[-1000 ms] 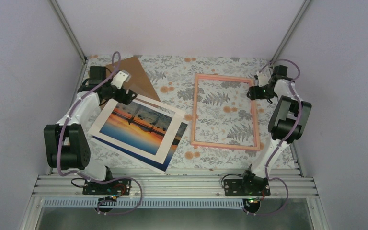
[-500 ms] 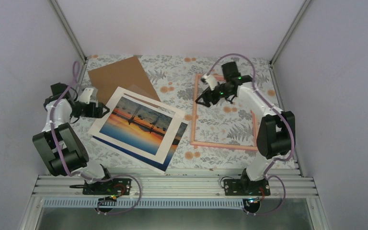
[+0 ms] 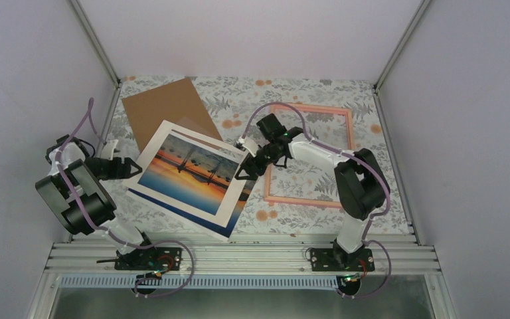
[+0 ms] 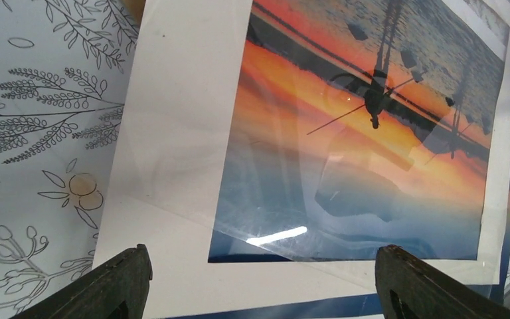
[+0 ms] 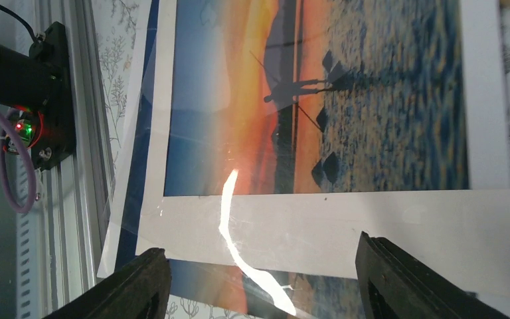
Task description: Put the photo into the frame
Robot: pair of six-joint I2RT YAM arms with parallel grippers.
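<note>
Left claw (image 3: 135, 169) and right claw (image 3: 241, 175) hang open, flanking the photo (image 3: 189, 171), which lies under a white mat (image 3: 172, 201) toward your table's (image 3: 239, 93) left edge. It's likely light and floppy; pinch its exposed near strip.

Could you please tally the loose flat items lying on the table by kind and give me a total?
Pink rectangular picture frame: 1
Orange sunset paper photo print: 1
White mat board with a rectangular opening: 1
Plain brown cardboard sheet: 1
Clear glossy sheet lying over the mat board: 1
Total: 5
</note>
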